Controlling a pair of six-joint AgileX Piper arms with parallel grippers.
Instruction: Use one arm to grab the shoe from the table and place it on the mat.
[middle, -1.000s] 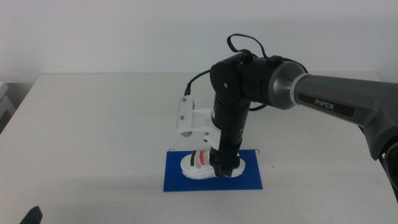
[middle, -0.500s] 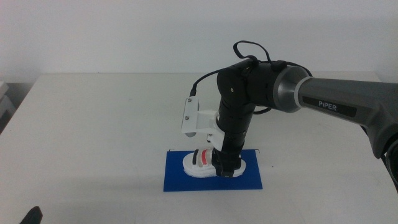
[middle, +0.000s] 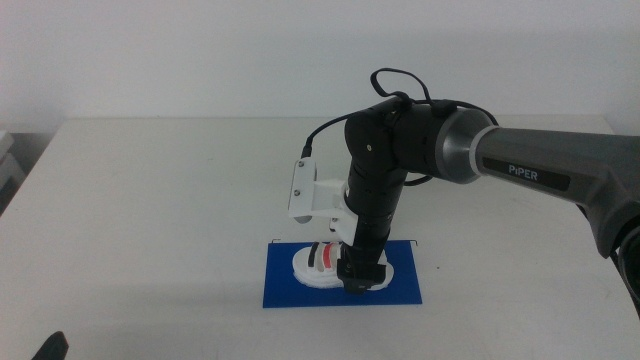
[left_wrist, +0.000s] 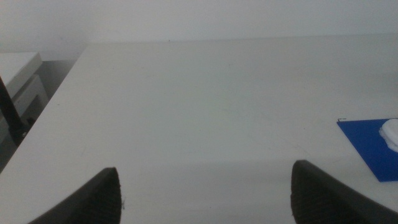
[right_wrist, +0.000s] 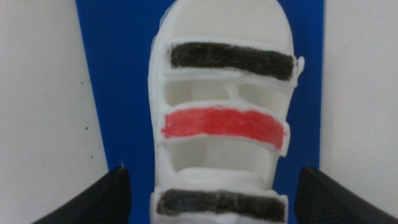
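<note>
The white shoe (middle: 322, 263) with black and red strap stripes lies flat on the dark-blue mat (middle: 285, 292), near the table's front middle. My right gripper (middle: 362, 278) points straight down over it. In the right wrist view the shoe (right_wrist: 224, 124) fills the gap between the two dark jaws of the right gripper (right_wrist: 214, 199), which stand open with a strip of mat (right_wrist: 118, 74) showing beside each. My left gripper (left_wrist: 205, 193) waits open and holds nothing at the front left, seeing only a corner of the mat (left_wrist: 367, 146).
The white table (middle: 150, 200) stretches bare to the left and behind the mat. The right arm's long grey link crosses in from the right edge, with a white camera bracket (middle: 305, 190) just above the shoe.
The right arm's upper links have shifted a little and its gripper has moved slightly down. The shoe has stayed in place on the mat.
</note>
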